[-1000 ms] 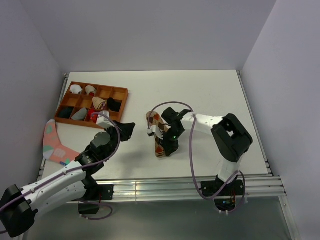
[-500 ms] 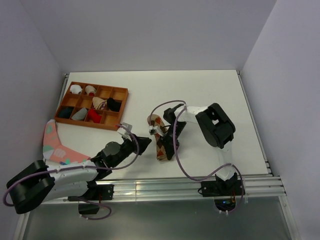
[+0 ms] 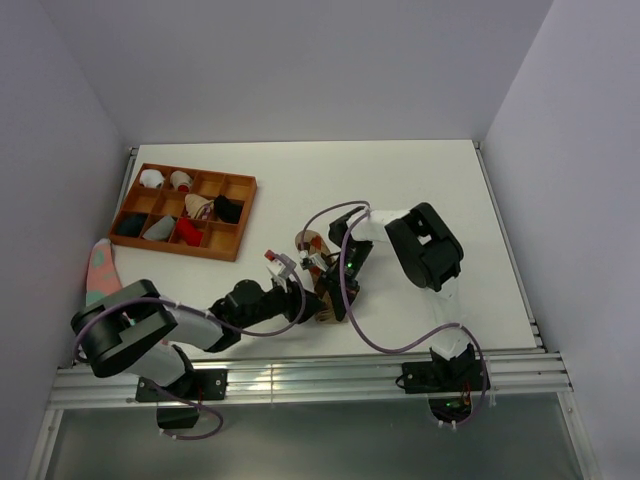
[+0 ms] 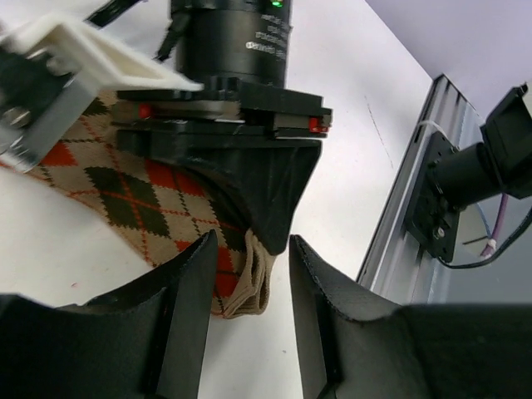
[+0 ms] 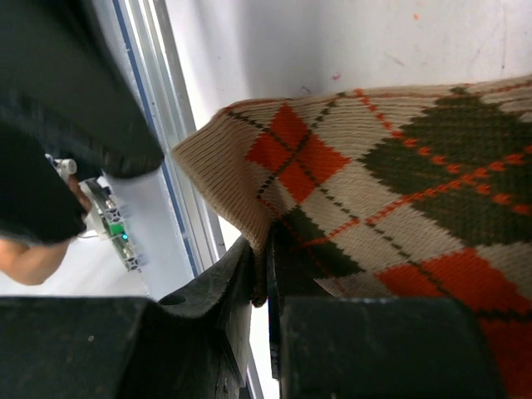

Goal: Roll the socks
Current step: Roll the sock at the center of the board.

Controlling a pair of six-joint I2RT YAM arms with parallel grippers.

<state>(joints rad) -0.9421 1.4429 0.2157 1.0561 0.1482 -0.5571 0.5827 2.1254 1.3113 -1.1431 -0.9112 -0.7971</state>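
The tan-brown argyle sock (image 3: 312,246) lies in the middle of the table, its folded end toward the near edge. My right gripper (image 3: 336,300) is shut on that end; in the right wrist view the sock (image 5: 399,183) has its tan edge pinched in the right gripper (image 5: 268,274). My left gripper (image 3: 300,291) is low on the table, just left of the sock. In the left wrist view the left gripper (image 4: 253,245) is open, with the sock's (image 4: 125,191) folded tip between its fingers, touching neither. A red sock (image 3: 187,231) sits in the tray.
A brown compartment tray (image 3: 243,215) with several bundled socks stands at the back left. A pink sock (image 3: 100,268) lies near the left wall. The metal rail (image 3: 330,365) runs along the near table edge, close in front of both grippers.
My left arm has swung right and down to the sock's near end, and its jaws have opened. The right gripper kept its grip on the sock and shifted slightly.
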